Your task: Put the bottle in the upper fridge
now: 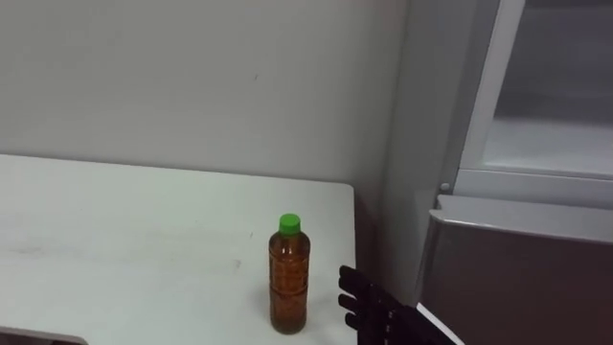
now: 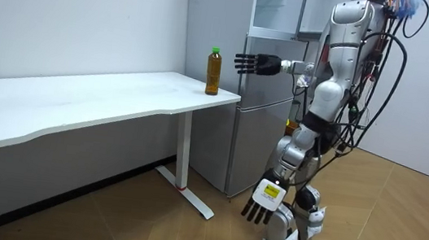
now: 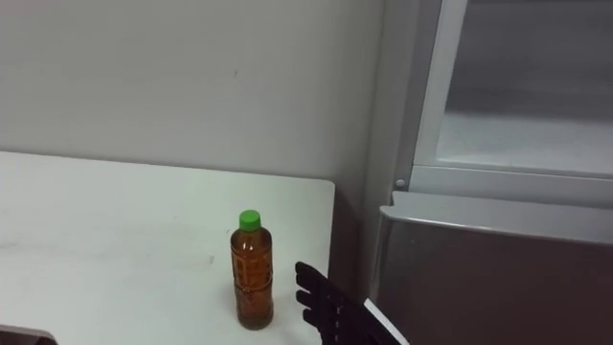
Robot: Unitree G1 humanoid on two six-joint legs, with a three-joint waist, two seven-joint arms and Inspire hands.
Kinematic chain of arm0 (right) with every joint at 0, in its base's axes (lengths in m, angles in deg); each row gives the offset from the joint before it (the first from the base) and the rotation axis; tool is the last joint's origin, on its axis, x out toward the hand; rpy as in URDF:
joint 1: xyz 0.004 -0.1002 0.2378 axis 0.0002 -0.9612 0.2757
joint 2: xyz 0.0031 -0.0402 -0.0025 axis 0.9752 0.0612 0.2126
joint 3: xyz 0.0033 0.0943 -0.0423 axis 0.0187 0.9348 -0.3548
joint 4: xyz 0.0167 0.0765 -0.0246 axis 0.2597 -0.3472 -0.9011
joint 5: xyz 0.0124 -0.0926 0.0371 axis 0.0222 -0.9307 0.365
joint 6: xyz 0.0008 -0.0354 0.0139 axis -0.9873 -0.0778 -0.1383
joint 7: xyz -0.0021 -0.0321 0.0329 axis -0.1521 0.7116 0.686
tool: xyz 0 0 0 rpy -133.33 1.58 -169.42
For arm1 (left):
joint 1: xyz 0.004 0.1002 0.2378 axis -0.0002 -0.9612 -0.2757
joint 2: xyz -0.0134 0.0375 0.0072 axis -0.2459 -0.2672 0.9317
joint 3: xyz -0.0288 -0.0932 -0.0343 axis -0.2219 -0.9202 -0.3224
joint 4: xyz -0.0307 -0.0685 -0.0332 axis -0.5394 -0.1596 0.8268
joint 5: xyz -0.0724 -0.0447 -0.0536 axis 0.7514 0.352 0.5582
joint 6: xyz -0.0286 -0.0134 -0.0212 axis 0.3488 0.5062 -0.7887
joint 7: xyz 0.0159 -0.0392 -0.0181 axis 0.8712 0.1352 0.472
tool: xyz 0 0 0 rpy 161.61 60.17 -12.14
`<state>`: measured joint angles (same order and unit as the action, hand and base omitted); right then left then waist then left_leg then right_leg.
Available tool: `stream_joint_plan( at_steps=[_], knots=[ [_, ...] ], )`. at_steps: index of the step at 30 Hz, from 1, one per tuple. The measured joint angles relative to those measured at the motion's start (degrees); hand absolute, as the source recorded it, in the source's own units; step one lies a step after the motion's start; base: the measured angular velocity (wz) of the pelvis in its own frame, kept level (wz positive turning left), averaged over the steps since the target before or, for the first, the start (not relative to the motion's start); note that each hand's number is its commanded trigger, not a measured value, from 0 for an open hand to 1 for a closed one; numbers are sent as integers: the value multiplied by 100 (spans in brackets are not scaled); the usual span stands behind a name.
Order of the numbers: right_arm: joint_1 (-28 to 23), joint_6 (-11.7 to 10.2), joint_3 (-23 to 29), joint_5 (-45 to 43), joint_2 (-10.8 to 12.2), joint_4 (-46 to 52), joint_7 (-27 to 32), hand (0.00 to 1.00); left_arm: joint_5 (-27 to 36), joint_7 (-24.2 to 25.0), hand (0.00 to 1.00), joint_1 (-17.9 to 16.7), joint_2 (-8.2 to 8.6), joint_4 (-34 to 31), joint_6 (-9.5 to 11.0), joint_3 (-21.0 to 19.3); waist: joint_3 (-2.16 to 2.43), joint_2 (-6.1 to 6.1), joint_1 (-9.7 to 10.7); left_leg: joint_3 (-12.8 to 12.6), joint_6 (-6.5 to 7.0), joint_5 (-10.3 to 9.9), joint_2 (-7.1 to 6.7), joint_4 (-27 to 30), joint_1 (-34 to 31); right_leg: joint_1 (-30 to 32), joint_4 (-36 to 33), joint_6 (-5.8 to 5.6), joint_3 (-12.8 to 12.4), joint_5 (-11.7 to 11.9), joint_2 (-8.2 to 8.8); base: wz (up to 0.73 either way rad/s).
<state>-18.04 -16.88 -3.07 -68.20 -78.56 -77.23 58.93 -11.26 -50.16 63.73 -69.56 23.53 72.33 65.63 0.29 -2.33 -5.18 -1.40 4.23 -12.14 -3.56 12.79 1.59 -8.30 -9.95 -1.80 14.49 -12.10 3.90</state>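
Right hand [image 1: 375, 309], fingers straight, slightly spread and holding nothing, is raised level with the upper part of the amber clear-plastic bottle [image 1: 289, 283]. The bottle stands just to the hand's left and a little ahead of the fingertips, near but apart, on the white table [image 1: 144, 230]. The bottle is upright, long axis vertical, green cap [image 1: 289, 224] on top, so a sideways wrap round its body appears called for. Left hand [image 2: 264, 201] hangs relaxed at the robot's side, far lower, leaving the right hand clearly nearer.
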Motion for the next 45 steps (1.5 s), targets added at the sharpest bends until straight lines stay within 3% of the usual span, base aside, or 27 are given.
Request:
stream_joint_plan(
  at_steps=[14, 22, 32, 39, 45],
  knots=[
    [159, 70, -15, 19, 3, 340, 61, 0, -5, -24, 0, 27, -20, -1, -35, 4, -27, -45, -141, 37, 0, 0, -8, -2, -12, 1, 3, -1, -1, 0, -1, 0],
    [243, 69, -16, 75, 2, 300, 537, 0, -4, -31, 0, 10, -14, -64, -46, 5, -32, -54, -160, 83, 1, 1, -14, -1, -33, -6, 5, -4, 147, 2, 7, 4],
    [422, 66, -75, 109, 6, -515, 1274, 0, -8, -33, 0, -58, 15, -176, -82, -1, -40, -54, -172, 169, 0, 4, -20, 1, -89, 8, 8, -5, 301, 2, 11, 4],
    [523, 48, -412, -25, 15, -704, 1699, 0, -2, -162, 0, -76, 40, -168, -67, 10, -58, -64, -316, 189, 1, 7, -18, -17, -96, 21, 22, -5, 332, 3, 8, 1],
    [1006, 50, -751, -35, 116, -1456, 2031, 0, 14, -479, 0, -100, 114, -164, -88, 135, -64, -51, -344, 272, 1, 9, -28, 80, -297, 129, 22, -18, 627, 21, 20, 9]
  ],
)
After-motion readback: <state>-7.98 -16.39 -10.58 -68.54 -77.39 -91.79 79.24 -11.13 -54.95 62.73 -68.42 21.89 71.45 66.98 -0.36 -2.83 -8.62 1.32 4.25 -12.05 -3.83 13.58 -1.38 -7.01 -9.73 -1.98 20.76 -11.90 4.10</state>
